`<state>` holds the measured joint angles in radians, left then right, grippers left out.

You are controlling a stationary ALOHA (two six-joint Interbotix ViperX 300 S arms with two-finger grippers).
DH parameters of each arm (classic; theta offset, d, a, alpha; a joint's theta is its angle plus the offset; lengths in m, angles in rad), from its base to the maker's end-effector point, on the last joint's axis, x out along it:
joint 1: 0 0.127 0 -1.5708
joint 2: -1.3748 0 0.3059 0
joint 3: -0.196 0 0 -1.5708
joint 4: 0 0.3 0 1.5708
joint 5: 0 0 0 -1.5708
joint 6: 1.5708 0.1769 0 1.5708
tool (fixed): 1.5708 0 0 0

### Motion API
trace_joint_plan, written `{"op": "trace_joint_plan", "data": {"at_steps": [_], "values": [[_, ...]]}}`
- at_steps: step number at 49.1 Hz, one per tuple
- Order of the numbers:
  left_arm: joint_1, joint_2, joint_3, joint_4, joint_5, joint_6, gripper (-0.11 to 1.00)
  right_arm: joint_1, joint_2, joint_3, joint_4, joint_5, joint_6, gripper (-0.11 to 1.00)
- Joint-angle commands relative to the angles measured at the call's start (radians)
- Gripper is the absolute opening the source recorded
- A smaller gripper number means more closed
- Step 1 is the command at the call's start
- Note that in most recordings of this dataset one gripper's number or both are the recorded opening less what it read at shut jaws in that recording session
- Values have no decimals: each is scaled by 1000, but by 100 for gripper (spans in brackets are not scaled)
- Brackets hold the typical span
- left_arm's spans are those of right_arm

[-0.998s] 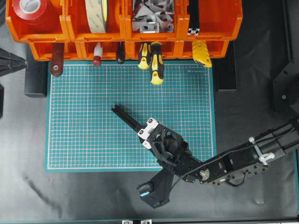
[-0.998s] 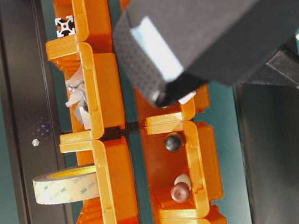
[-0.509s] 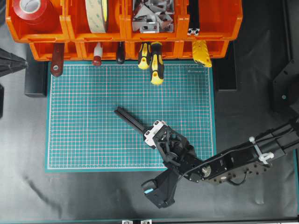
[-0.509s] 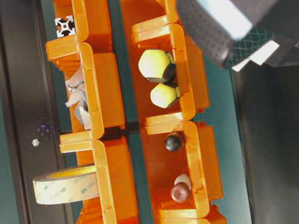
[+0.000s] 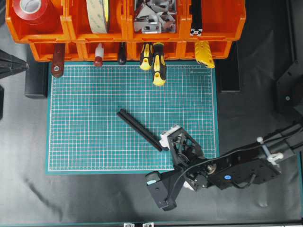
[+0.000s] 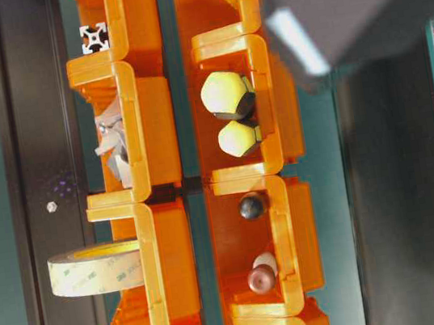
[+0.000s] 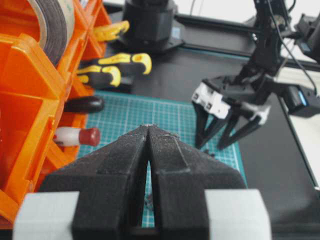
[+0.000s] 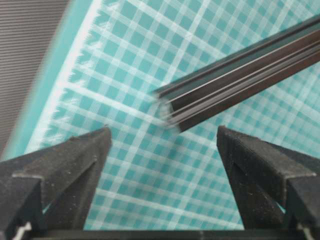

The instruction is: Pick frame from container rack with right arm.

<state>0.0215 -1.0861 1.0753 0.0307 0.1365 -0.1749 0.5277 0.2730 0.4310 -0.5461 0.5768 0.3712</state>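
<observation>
The frame (image 5: 141, 130) is a slim black grooved bar lying flat and diagonal on the green mat (image 5: 85, 142). My right gripper (image 5: 166, 141) stands just off its lower right end, open, with nothing between its fingers. In the right wrist view the frame's (image 8: 240, 75) square end lies just ahead of the open gripper (image 8: 163, 132), apart from both fingers. The left wrist view shows the right gripper (image 7: 217, 145) pointing down at the mat. The orange container rack (image 5: 125, 35) runs along the far edge of the mat. My left gripper (image 7: 149, 127) is shut and empty beside the rack (image 7: 30, 65).
Another black extrusion (image 5: 196, 19) lies in the rack's upper right bin, its slotted end (image 6: 94, 38) facing out. Yellow-black screwdrivers (image 5: 158, 66) stick out of the lower bins over the mat. The upper bins hold tape rolls (image 5: 97, 14) and metal brackets (image 5: 151, 16).
My right gripper has opened, let go of the frame and drawn back toward the lower right. The frame now lies free on the mat.
</observation>
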Motion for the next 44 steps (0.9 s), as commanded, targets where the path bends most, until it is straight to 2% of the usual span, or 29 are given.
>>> {"op": "trace_joint_plan", "data": {"at_steps": [1,14,28,37,44], "values": [[2,5,-25,3,3,-3,0,0,-60,-8,38,-9,20,82],[-6,3,-29,3,-8,-2,0,-37,-169,23,29,-35,236,82],[-44,8,-28,3,5,-2,0,-58,-393,144,18,-130,364,82],[-31,11,-23,5,6,-3,0,-60,-512,242,18,-156,410,82],[-28,12,-21,5,0,-3,0,-63,-569,299,18,-230,449,82]]}}
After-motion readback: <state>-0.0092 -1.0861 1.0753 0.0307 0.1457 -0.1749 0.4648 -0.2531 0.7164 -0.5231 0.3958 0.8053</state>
